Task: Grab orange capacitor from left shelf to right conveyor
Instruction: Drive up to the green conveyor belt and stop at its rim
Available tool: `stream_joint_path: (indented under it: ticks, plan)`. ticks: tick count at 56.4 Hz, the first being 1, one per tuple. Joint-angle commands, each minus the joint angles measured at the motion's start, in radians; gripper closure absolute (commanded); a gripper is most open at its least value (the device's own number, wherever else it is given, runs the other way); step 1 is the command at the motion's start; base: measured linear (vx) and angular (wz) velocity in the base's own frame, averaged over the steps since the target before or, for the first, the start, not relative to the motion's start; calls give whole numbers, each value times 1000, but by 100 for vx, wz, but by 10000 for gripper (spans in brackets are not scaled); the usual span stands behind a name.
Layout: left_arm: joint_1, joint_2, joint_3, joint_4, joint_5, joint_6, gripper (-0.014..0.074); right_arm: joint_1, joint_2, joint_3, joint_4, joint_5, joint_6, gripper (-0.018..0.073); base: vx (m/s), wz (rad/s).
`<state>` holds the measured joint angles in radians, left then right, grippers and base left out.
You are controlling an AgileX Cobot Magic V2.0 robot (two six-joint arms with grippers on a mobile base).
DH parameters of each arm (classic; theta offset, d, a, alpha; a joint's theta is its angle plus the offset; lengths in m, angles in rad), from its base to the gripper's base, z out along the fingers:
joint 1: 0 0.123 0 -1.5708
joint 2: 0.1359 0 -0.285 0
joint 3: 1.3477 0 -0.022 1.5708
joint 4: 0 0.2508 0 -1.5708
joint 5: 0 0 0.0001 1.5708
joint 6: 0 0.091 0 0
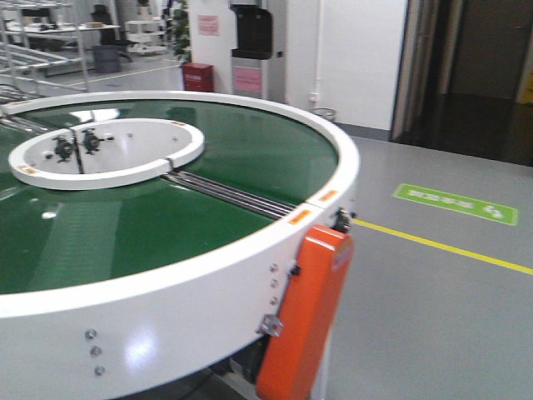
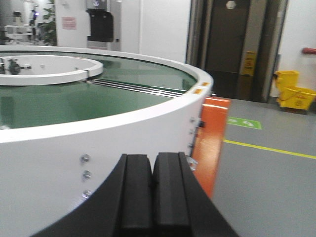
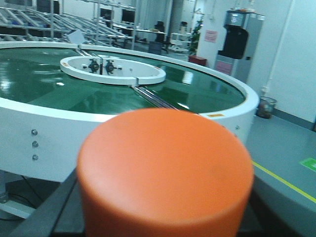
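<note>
The orange capacitor (image 3: 165, 173) fills the lower right wrist view, its rounded end toward the camera. My right gripper (image 3: 163, 217) is shut on it, with dark fingers (image 3: 54, 210) showing at its sides. The capacitor is held outside the conveyor's white rim (image 3: 123, 121). The round conveyor with its dark green belt (image 1: 158, 225), white rim (image 1: 208, 283), inner ring (image 1: 108, 158) and orange motor cover (image 1: 304, 317) lies just ahead. My left gripper (image 2: 152, 163) is shut and empty, its black pads pressed together, low in front of the rim (image 2: 98, 148). The left shelf is out of view.
Steel roller racks (image 3: 54, 22) stand beyond the conveyor at the far left. A water dispenser (image 1: 250, 50) and a red bin (image 1: 197, 77) stand at the back wall. Grey floor with a yellow line (image 1: 450, 246) and green marking (image 1: 454, 202) lies to the right; yellow mop buckets (image 2: 294, 91) are farther off.
</note>
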<state>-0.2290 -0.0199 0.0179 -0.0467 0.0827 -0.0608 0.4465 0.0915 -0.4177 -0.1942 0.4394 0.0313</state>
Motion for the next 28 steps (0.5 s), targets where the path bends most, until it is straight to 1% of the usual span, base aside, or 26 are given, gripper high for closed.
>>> stream_joint_path:
  ticks: [1, 28]
  plan:
    - [-8, -4, -30, -5, -83, -6, 603, -7, 19, -30, -17, -89, 1, 567, 45, 40]
    - [-8, -4, -30, -5, -83, -6, 603, -7, 19, -30, -17, -87, 1, 567, 44, 35]
